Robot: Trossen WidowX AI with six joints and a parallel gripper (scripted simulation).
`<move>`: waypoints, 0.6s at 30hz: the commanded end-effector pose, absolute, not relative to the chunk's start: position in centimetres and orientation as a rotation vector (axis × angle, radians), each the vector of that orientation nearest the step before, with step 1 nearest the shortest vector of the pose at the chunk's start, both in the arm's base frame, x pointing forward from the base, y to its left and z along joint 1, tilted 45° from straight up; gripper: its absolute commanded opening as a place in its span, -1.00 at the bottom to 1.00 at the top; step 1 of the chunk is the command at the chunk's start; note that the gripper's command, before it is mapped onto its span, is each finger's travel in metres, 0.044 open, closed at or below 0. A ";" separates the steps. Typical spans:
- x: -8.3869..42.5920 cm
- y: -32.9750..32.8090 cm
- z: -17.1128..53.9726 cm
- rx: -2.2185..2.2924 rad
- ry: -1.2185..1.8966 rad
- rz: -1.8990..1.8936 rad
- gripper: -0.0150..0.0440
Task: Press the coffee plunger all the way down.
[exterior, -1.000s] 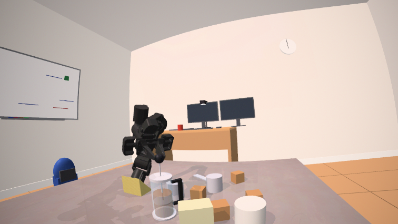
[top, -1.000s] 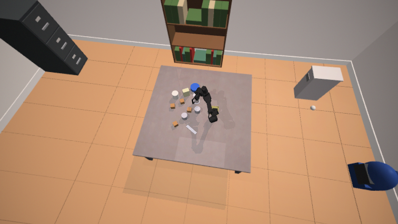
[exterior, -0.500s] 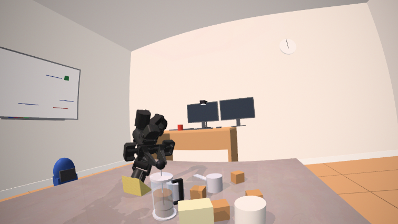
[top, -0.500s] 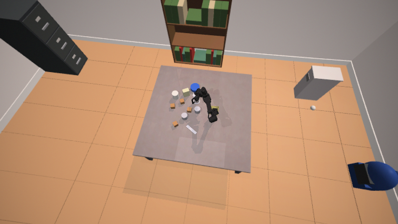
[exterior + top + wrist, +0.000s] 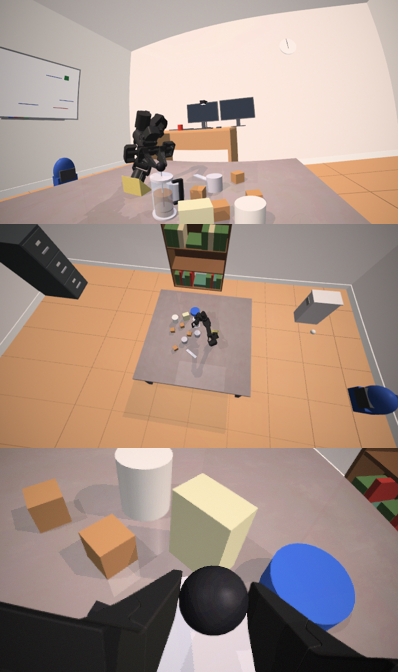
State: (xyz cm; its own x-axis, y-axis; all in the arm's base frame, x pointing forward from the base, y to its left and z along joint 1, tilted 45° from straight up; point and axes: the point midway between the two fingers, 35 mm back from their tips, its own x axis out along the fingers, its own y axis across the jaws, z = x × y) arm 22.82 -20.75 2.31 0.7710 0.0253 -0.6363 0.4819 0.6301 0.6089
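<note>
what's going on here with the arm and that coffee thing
A single black robot arm is working a French press on a table crowded with blocks and cylinders. Its gripper is shut on the plunger's black knob, with a finger on each side. Only a short stretch of rod shows between knob and white lid, so the plunger is nearly down. The press stands upright; the knob is not yet released.

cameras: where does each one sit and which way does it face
Top: high overhead, angled down on the table; the whole arm shows.
Exterior: at table height, facing the press with the arm behind it; the gripper is shut on the knob.
Wrist: on the arm, looking down past both fingers at the knob.
Shared: top and wrist both show the blue disc; all three show the cream block.
</note>
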 end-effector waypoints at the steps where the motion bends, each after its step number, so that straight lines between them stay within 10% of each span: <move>1: 22.8 -20.3 1.9 0.881 0.668 -0.279 -0.07; 18: 22.8 -20.7 2.2 0.866 0.656 -0.284 -0.07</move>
State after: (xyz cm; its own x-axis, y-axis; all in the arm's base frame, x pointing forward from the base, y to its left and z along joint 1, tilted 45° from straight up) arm 22.81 -20.77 2.18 0.7710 0.0267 -0.6363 0.4835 0.6257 0.6122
